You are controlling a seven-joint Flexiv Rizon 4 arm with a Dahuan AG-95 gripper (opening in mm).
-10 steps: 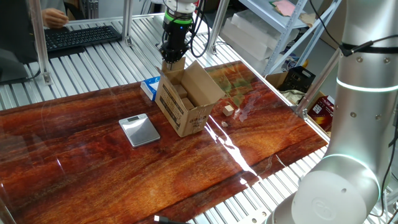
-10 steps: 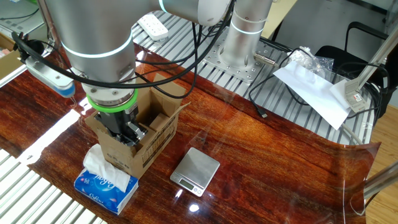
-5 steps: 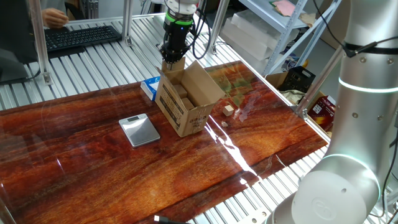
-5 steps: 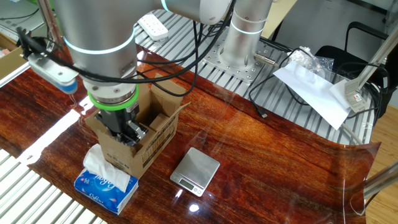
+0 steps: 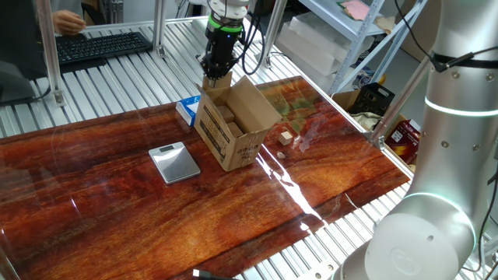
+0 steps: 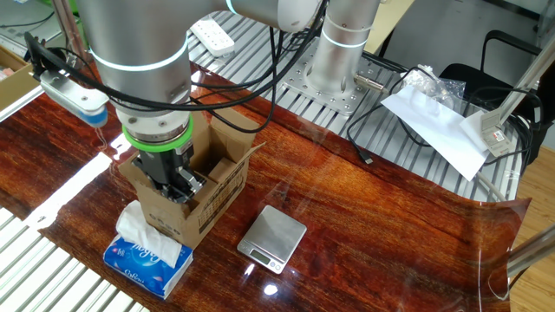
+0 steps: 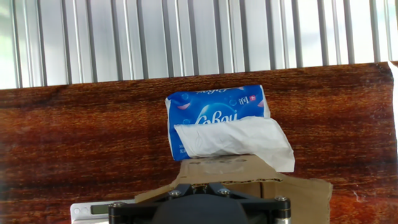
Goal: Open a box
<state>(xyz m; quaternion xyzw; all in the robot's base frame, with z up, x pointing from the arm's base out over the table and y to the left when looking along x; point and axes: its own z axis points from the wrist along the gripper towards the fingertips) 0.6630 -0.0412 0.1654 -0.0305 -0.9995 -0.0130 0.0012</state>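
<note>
The box (image 5: 233, 128) is a small brown carton with dark print on its side, standing on the wooden table. Its top flaps are open and brown blocks show inside. It also shows in the other fixed view (image 6: 208, 204). My gripper (image 5: 215, 78) comes down from above at the box's far edge and is shut on the far flap there. In the other fixed view the gripper (image 6: 178, 186) sits over the flap nearest the tissue packet. In the hand view the cardboard flap (image 7: 249, 174) lies just past the closed fingertips (image 7: 186, 185); most of the box is hidden.
A blue-and-white tissue packet (image 5: 185, 109) lies right behind the box, also in the hand view (image 7: 214, 112). A silver scale (image 5: 174, 162) lies left of the box. A small wooden block (image 5: 287, 138) lies on its right. A keyboard (image 5: 101, 45) sits at the back.
The arm's wrist has not moved up. The gripper stays on the flap and the box has not moved.
</note>
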